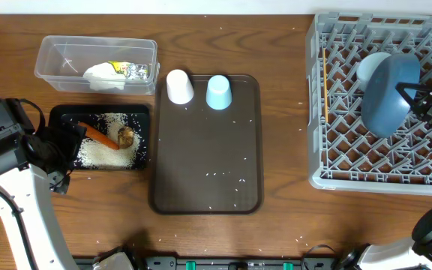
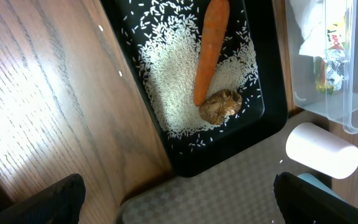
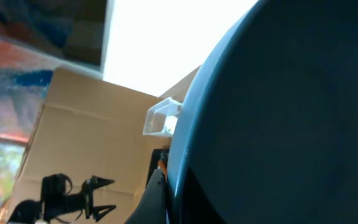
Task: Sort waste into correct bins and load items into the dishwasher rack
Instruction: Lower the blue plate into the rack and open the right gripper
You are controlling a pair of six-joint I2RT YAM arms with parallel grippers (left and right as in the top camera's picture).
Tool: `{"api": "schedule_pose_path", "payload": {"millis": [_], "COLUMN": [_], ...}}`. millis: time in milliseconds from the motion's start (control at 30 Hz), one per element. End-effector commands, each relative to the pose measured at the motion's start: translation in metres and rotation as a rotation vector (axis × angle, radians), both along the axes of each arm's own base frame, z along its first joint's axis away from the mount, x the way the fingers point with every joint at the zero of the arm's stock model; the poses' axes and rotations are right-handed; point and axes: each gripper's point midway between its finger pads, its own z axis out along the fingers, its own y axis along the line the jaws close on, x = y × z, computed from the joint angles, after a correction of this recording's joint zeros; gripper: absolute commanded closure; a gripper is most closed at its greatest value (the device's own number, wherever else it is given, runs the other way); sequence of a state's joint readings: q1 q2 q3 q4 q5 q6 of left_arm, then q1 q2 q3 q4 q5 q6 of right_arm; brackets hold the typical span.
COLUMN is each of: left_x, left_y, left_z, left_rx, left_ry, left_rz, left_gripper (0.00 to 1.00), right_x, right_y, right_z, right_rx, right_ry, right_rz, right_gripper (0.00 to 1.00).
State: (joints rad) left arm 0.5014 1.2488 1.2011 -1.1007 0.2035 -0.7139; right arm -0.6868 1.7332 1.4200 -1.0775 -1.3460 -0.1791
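Nearly racked: bowl held tilted, right arm at its rim

Over the grey dishwasher rack (image 1: 336, 154), the right gripper (image 1: 418, 101) is clamped on the right-hand rim of the dark blue bowl (image 1: 387, 94). The bowl is held tilted in the air above the pegs, its broad face slanting across the rack. A light blue bowl (image 1: 371, 66) sits just behind it; whether the two touch cannot be told. The dark blue bowl has yet to be set down, and the clear way out for the fingers is probably back to the right, away from the light blue one.

Across the table, the left gripper (image 2: 179, 202) hangs wide apart and empty above the black tray (image 1: 66, 112), which holds the carrot (image 2: 209, 50), loose rice (image 2: 173, 87) and a brown lump (image 2: 220, 106). Tissue (image 1: 103, 75) and a foil wrapper (image 1: 133, 70) lie in the clear tub (image 1: 58, 56).

A white cup (image 1: 179, 86) and a light blue cup (image 1: 218, 91) stand mouth-down, side by side on the brown serving tray (image 1: 205, 165). Both are nearer the left arm, the white one closest.
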Motion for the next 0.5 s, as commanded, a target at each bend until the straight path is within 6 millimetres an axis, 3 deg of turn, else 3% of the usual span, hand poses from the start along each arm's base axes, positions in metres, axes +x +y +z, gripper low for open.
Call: {"api": "schedule_pose_path", "payload": {"millis": [0, 167, 233, 367, 467], "left_x": [-0.003, -0.003, -0.003, -0.003, -0.003], "left_y": [0.001, 0.001, 0.001, 0.001, 0.001], "left_z": [0.001, 0.001, 0.001, 0.001, 0.001], "left_rx": [0.002, 0.002, 0.002, 0.002, 0.002], "left_ry": [0.002, 0.002, 0.002, 0.002, 0.002], "left_rz": [0.015, 0.015, 0.015, 0.015, 0.015], "left_gripper": [0.02, 0.02, 0.02, 0.02, 0.02], "right_x": [-0.018, -0.034, -0.038, -0.051, -0.058], "right_y": [-0.040, -0.063, -0.065, -0.076, -0.078], "right_z": [-0.055, -0.060, -0.054, -0.043, -0.030], "right_rx": [-0.176, -0.265, -0.295, -0.370, -0.409], "right_ry": [0.349, 0.480, 0.477, 0.532, 0.527], "right_rz": [-0.176, -0.308, -0.329, -0.442, -0.498], "right_gripper": [0.99, 0.86, 0.74, 0.40, 0.22]}}
